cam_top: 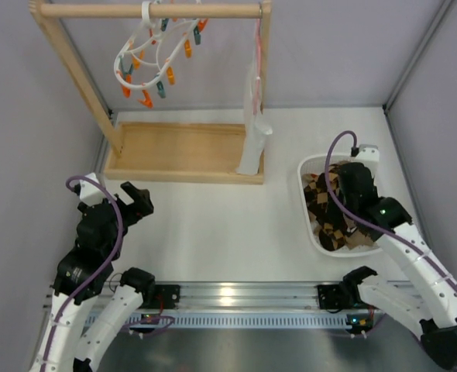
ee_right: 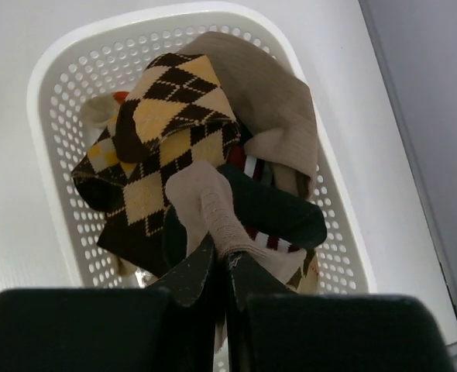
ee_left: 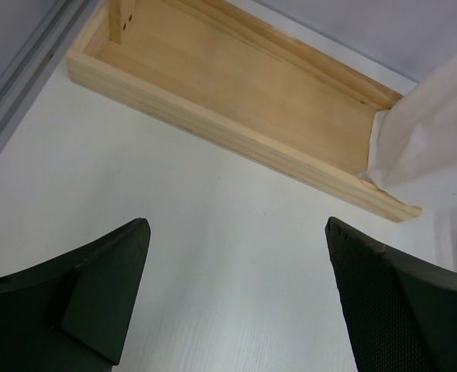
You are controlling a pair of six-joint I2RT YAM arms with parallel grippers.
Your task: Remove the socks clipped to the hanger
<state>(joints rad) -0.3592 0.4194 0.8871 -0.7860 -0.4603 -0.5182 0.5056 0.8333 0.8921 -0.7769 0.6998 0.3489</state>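
The white ring hanger (cam_top: 152,48) with orange and teal clips hangs from the wooden rail at the top left; no sock shows on it. The socks (cam_top: 333,209) lie piled in a white basket (cam_top: 309,167) at the right: diamond-checked ones (ee_right: 163,124), a dark one (ee_right: 279,213) and tan ones. My right gripper (ee_right: 224,260) is over the basket, shut on a tan sock (ee_right: 213,205). It also shows in the top view (cam_top: 355,182). My left gripper (ee_left: 236,232) is open and empty above the white table; in the top view (cam_top: 132,203) it is at the left.
The wooden rail frame (cam_top: 178,151) stands at the back with its flat base on the table. A white cloth with a pink strap (cam_top: 255,124) hangs from the frame's right post. Grey walls close in on both sides.
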